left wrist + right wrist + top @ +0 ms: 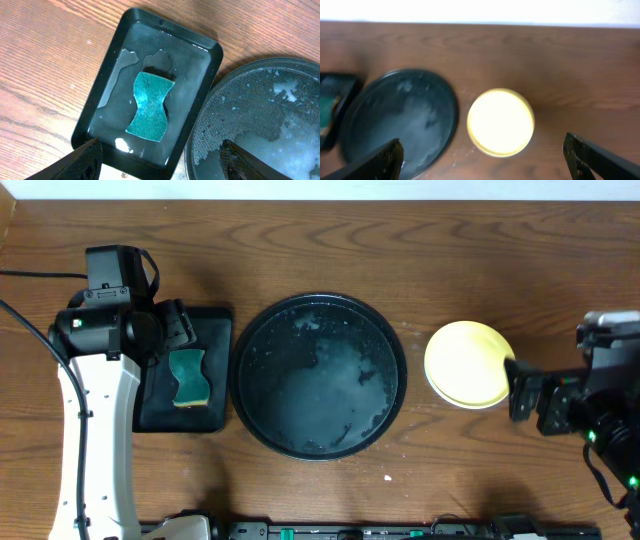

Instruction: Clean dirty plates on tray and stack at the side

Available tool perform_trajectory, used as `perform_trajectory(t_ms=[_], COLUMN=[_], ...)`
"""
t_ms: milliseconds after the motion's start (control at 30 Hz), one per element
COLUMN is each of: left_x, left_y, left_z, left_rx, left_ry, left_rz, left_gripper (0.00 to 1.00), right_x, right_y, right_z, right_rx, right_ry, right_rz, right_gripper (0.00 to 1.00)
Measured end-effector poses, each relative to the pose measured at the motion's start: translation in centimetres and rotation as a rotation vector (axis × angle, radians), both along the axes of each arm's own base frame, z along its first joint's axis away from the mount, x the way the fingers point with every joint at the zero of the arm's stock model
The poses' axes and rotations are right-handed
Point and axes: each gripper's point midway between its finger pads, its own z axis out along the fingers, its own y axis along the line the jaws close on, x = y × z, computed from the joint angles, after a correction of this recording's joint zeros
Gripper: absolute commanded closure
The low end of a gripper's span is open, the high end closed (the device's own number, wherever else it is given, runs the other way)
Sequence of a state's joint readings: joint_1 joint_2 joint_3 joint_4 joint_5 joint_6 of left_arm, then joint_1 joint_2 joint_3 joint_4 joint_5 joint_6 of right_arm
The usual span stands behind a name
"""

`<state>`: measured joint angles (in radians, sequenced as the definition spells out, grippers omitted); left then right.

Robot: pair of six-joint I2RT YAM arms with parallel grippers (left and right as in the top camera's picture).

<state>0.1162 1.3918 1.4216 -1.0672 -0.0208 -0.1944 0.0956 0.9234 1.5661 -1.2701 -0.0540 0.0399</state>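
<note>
The large round black tray (262,395) sits mid-table, wet with patches of foam, and no plate lies on it. A pale yellow plate (468,363) lies on the table to its right. A second rim shows under it, and no mint plate is visible. My right gripper (522,390) is open and empty just right of the plate. In the right wrist view the plate (501,121) lies ahead between the spread fingers (485,167), with the tray (395,120) to its left. My left gripper (178,328) is open and empty above the small rectangular tray.
A small black rectangular tray (215,395) holding water and a green sponge (187,376) stands left of the round tray. In the left wrist view the sponge (150,107) lies in that tray (112,70), ahead of the open fingers (162,167). The round tray's rim (260,65) is at right.
</note>
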Motion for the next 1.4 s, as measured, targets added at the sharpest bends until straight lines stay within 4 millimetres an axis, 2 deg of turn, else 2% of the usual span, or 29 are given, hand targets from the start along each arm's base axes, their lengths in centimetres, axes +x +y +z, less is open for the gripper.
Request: perform_trajectory(t_ms=[100,200,300,467,633,833,967,1400], left_x=[0.0,0.0,0.0,0.0,0.0,0.0,0.0,0.0], left_y=[0.0,-0.1,-0.2,-0.2,-0.2,-0.2,-0.2,-0.2], left_z=[0.0,0.0,0.0,0.0,0.0,0.0,0.0,0.0], left_rx=[-0.001,-0.006,-0.01,-0.013,-0.013,-0.013,-0.013,-0.013], left_ry=[0.0,-0.001,-0.001,-0.002,-0.002,-0.001,-0.002,-0.001], left_rz=[0.0,-0.003,-0.004,-0.006,-0.006,-0.006,-0.006,-0.006], left_gripper=[0.25,0.25,0.25,0.25,0.24,0.24,0.24,0.25], right_x=[2.8,4.1,4.6,4.1,3.1,2.5,2.5,2.5], right_y=[-0.8,-0.5,0.3,1.1,1.2,1.3,1.3,1.3], right_z=[0.6,-0.7,-2.9,-7.9,-15.3,-19.3,-21.5,-21.5], right_rx=[-0.039,-0.065,-0.073,-0.074,-0.07,-0.069,-0.071,-0.071], right_ry=[-0.161,-0.265,-0.422,-0.62,-0.636,-0.654,-0.584,-0.584], right_rz=[-0.031,-0.002,0.05,0.093,0.106,0.113,0.117,0.116], right_gripper=[0.01,0.01,0.01,0.01,0.01,0.01,0.01,0.01])
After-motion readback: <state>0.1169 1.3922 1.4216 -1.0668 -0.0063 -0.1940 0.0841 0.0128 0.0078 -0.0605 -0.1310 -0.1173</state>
